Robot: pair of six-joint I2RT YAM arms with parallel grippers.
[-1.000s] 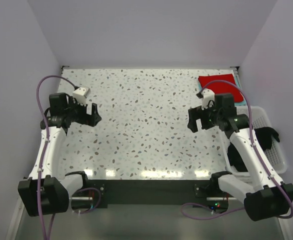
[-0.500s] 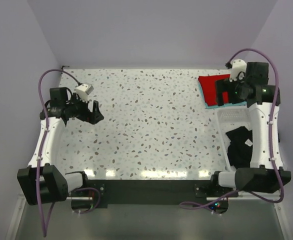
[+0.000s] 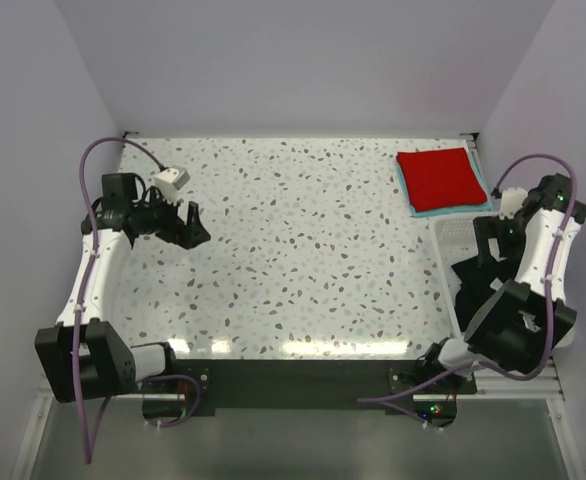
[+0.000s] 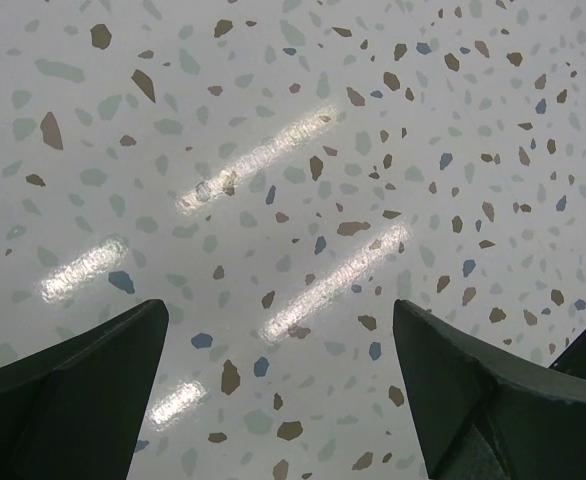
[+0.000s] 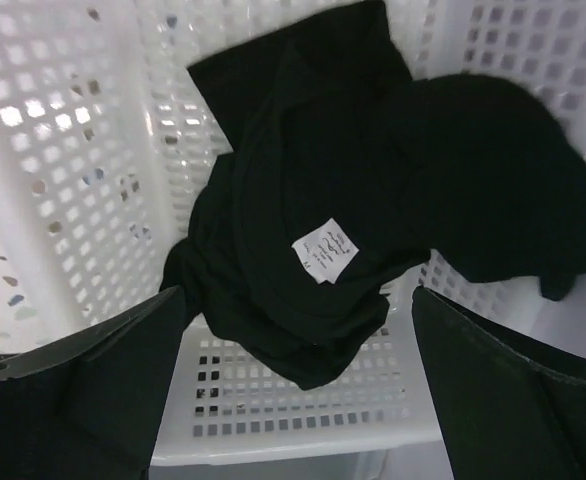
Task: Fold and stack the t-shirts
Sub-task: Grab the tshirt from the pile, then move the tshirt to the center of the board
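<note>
We find a table (image 3: 303, 250) with a glossy white terrazzo top, flecked brown, grey and blue. Plain pale walls close it in on three sides: back wall (image 3: 303, 60), left wall (image 3: 23, 200), right wall (image 3: 563, 90). We note bright streaks (image 3: 303, 347) of reflected overhead light along the near edge. A black strip (image 3: 293, 375) borders that edge, and below it lies a grey surface (image 3: 293, 450).

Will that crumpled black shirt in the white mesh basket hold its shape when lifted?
Probably not: the crumpled black cloth t-shirt lies in loose folds, so it should droop. Likely light too: thin cloth bunched in the white plastic mesh basket.
</note>
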